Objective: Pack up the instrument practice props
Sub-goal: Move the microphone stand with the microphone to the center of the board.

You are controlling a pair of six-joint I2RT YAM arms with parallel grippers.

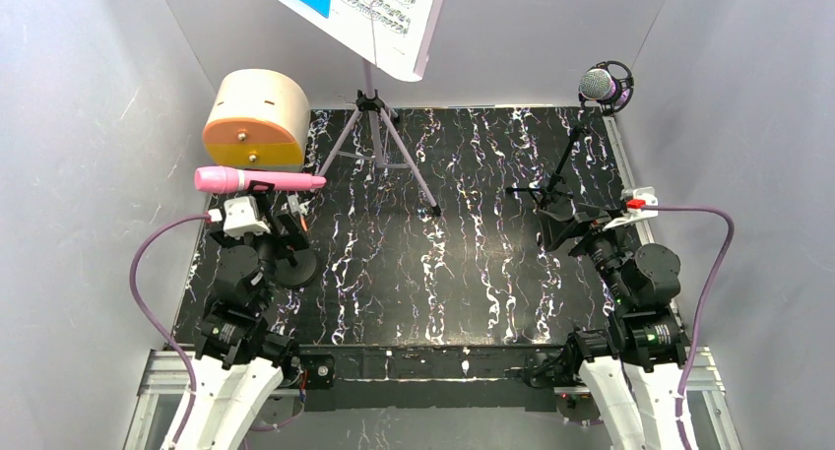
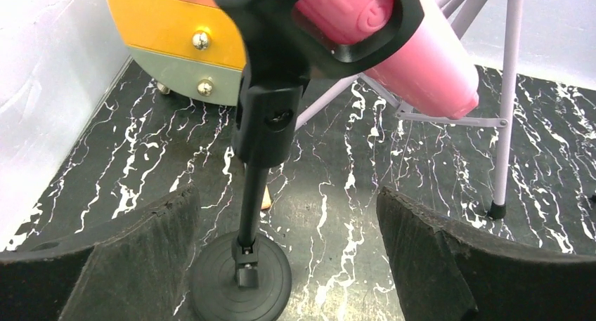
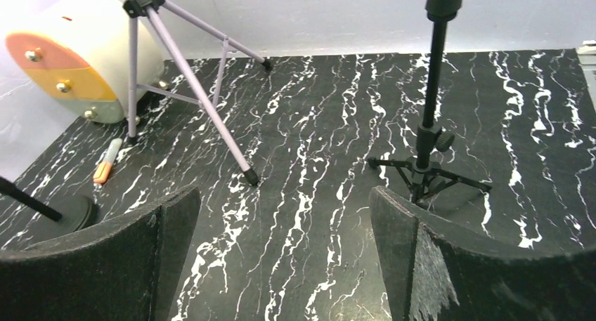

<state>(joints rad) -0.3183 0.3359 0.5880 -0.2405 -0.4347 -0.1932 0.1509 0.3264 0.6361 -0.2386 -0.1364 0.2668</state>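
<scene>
The pink microphone [image 1: 258, 180] lies level in a black clip [image 2: 316, 26] on top of a short black stand with a round base [image 2: 239, 279]. My left gripper [image 2: 288, 258] is open high around that stand, whose pole [image 2: 256, 187] rises nearer the left finger and touches neither. At the back stands the lilac music stand [image 1: 372, 135], carrying blue and white sheet music [image 1: 354, 12]. The silver-mesh mic [image 1: 601, 84] sits in its ring mount on a black tripod [image 3: 429, 173] at the back right. My right gripper [image 3: 284, 258] is open and holds nothing, just short of that tripod.
A cream and orange drum-shaped box [image 1: 256, 118] with brass knobs stands at the back left corner. An orange marker [image 3: 107, 163] lies on the black marbled mat near the lilac tripod's legs [image 3: 190, 75]. Grey walls close in on three sides.
</scene>
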